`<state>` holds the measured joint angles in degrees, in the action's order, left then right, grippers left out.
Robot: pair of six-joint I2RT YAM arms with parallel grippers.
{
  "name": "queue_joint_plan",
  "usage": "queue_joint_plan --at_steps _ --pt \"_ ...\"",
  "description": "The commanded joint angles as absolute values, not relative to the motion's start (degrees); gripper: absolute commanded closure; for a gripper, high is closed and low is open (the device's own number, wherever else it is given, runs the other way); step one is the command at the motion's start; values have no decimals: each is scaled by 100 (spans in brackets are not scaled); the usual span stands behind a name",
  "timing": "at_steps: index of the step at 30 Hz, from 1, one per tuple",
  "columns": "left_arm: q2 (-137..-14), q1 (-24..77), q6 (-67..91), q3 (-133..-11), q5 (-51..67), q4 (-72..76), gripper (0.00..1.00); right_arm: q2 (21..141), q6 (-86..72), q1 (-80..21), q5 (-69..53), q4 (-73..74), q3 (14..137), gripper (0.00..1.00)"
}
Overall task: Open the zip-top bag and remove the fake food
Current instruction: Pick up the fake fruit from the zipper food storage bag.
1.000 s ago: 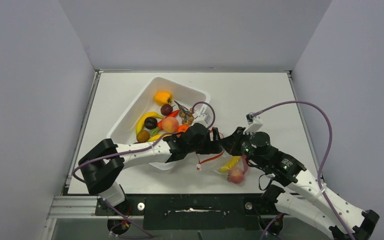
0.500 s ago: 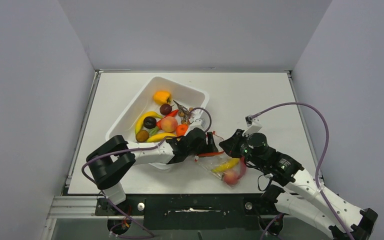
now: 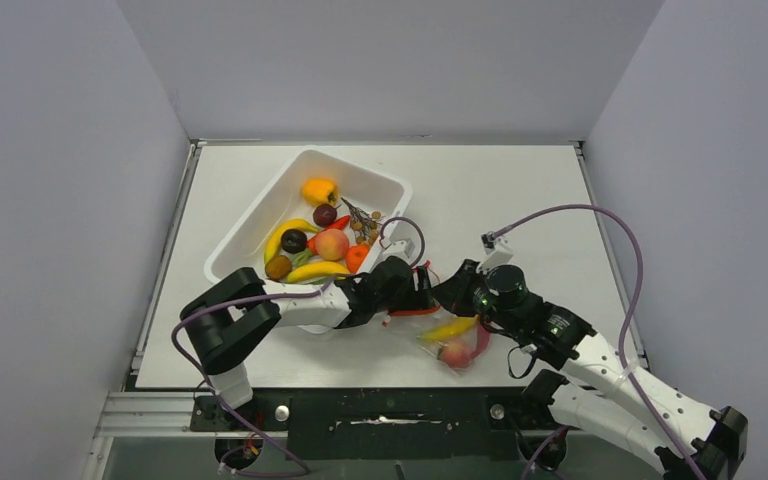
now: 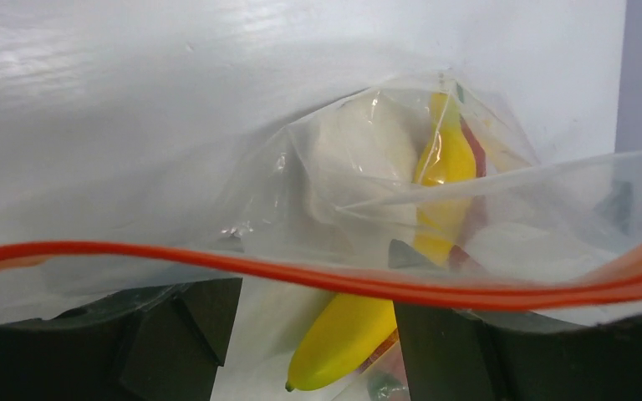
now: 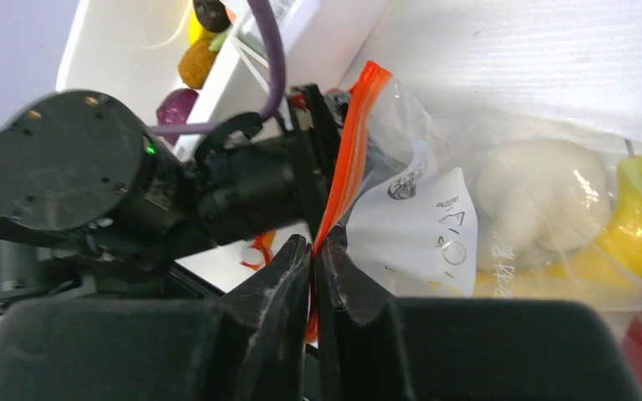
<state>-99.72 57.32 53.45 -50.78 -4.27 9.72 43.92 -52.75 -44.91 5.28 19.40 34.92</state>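
Observation:
The zip-top bag (image 3: 450, 340) lies on the table in front of the tub, its red-orange zip strip (image 3: 415, 312) toward the left arm. Through the plastic I see fake food: a yellow banana (image 3: 450, 328), a peach (image 3: 454, 353) and a red chili (image 3: 482, 340). My right gripper (image 5: 315, 249) is shut on the zip strip (image 5: 351, 142). My left gripper (image 4: 313, 284) stands open at the bag's mouth. The strip (image 4: 217, 261) runs across both its fingers, and the banana (image 4: 347, 334) lies in the bag beyond them.
A white tub (image 3: 250, 225) stands at the back left and holds several toy fruits; its near corner is right behind the left wrist. The left arm's purple cable (image 3: 400, 225) loops over the tub's edge. The table's front edge is close below the bag.
Both grippers have come down, and the bag has shifted a little left. The left jaws have narrowed slightly. The right gripper stays clamped on the strip.

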Motion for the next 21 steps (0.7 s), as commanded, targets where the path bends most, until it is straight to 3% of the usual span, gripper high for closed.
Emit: queue_joint_plan --at_steps 1,4,8,11,14,21 --pt "-10142 5819 5702 -5256 -61 1840 38 3971 -5306 -4401 639 1940 3626 84" --pt "-10128 5827 5717 -5274 -105 1938 38 3779 -5304 -4331 879 2396 3745 61" --pt "-10151 5818 5741 -5325 -78 1858 37 3564 -5244 -4182 1417 3236 3940 51" --pt "-10138 5818 5877 -5216 -82 1970 36 3441 -5361 -3944 1865 3816 3952 56" --pt "-10116 5827 5957 -5126 -51 2134 37 3515 -5381 -3508 1860 4127 3828 73" --pt "-10273 5832 6032 -5283 267 2314 36 4179 -4988 -1935 -240 3182 2891 80"
